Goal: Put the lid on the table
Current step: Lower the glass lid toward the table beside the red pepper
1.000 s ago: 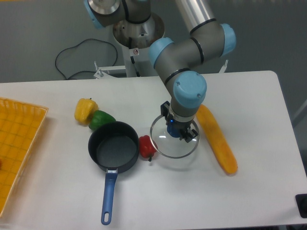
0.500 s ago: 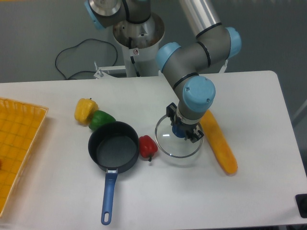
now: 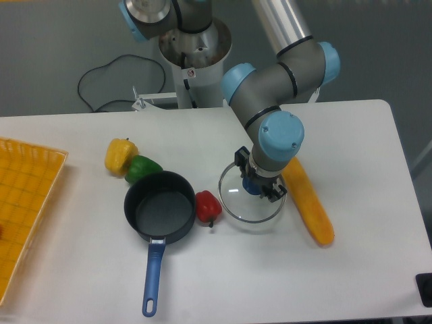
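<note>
The lid (image 3: pixel 251 198) lies in the centre of the frame, a little right of middle, and the end effector (image 3: pixel 260 188) stands directly over its centre, pointing straight down, so the thing to be released sits right beneath the tool rather than off to any side. The end effector appears about half open around the lid's small knob, and the knob itself is visible, though the fingers are only partly seen. The lid looks flat and at, or just above, the tabletop (image 3: pixel 351 148); whether its rim already touches cannot be told. Being round, it has no long axis to align. Its left rim is just beside the red pepper (image 3: pixel 208 206), and its right rim is near the long orange-yellow vegetable (image 3: pixel 307 196). The pan (image 3: pixel 160 206) sits open further left. I judge the coming move to be a release and a straight lift upward.
</note>
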`<state>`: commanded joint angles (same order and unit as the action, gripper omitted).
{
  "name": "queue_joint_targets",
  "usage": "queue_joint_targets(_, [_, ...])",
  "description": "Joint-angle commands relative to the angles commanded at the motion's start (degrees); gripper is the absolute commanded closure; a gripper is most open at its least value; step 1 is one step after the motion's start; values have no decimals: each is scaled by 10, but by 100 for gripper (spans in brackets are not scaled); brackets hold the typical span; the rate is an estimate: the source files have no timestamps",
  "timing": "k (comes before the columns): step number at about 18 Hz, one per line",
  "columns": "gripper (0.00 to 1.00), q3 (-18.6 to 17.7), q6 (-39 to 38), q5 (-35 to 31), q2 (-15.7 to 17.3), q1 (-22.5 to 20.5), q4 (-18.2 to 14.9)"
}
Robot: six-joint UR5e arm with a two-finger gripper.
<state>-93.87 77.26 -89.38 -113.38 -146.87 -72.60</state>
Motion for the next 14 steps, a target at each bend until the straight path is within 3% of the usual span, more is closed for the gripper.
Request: queue_joint_targets(14, [42, -3, -1, -4, -10, 1, 3])
